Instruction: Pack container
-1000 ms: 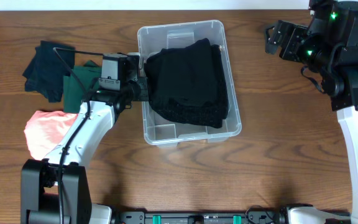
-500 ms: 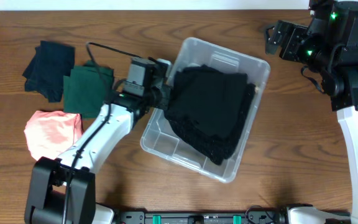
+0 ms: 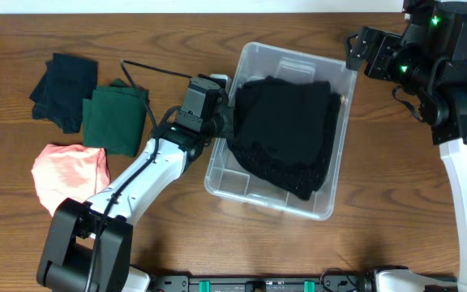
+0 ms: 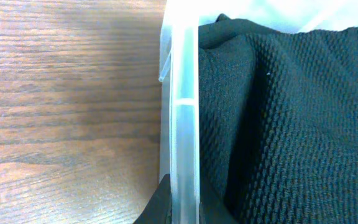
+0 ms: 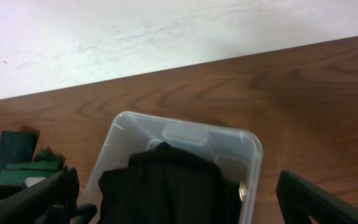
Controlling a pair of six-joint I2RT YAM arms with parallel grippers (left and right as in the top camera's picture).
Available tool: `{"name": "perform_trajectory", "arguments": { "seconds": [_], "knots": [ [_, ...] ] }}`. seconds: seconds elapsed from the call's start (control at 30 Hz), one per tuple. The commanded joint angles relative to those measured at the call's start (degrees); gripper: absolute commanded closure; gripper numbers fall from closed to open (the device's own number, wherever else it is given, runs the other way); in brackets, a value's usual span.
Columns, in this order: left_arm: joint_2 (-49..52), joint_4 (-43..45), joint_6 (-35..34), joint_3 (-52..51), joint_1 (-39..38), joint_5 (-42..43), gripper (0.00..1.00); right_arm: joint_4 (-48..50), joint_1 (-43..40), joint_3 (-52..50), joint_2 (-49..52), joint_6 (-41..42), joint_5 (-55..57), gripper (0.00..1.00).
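Left tool (image 3: 224, 122) astride container (image 4: 184, 74) rim.

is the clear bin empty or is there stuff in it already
Not empty: a black garment lies inside the container, covering most of its floor.

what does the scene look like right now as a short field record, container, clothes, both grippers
container: clear container, skewed on the table
inside: black garment, covering most of the floor
left gripper: shut on the container's long rim, on the side nearest the loose clothes
right gripper: open, holding nothing, near the container's far corner
loose clothes: navy garment, green garment, pink garment, all on the table outside the container
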Motion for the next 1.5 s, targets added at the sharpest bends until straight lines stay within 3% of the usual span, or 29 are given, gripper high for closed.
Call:
{"name": "perform_trajectory", "arguments": {
  "seconds": [0.0, 0.57, 0.63, 0.73, 0.87, 1.0, 1.13, 1.47],
  "knots": [
    [-1.1, 3.5, -7.0, 1.3, 0.5, -5.1, 0.94, 0.0, -0.4, 0.1, -0.3, 0.4, 0.1, 0.01],
    [3.0, 10.7, -11.6, 1.3, -2.1, -5.4, 0.93, 0.0, -0.4, 0.1, -0.3, 0.3, 0.1, 0.01],
    [3.1, 10.6, -11.6, 1.3, -2.1, -5.4, 0.83, 0.0, -0.4, 0.1, -0.3, 0.4, 0.1, 0.01],
    [2.8, 10.7, -11.6, 1.3, -1.8, -5.4, 0.57, 0.0, -0.4, 0.1, -0.3, 0.4, 0.1, 0.01],
    [2.2, 10.6, -11.6, 1.3, -1.6, -5.4, 0.43, 0.0, -0.4, 0.1, -0.3, 0.4, 0.1, 0.01],
    [-0.3, 9.1, -11.1, 1.3, -1.5, -5.4, 0.41, 0.0, -0.4, 0.1, -0.3, 0.4, 0.1, 0.01],
    [-5.7, 4.6, -5.4, 1.3, 0.3, -5.5, 0.37, 0.0, -0.4, 0.1, -0.3, 0.4, 0.1, 0.01],
    [-15.6, -14.0, 7.2, 1.3, 14.7, -7.1, 0.36, 0.0, -0.4, 0.1, -0.3, 0.4, 0.1, 0.01]
  ]
}}
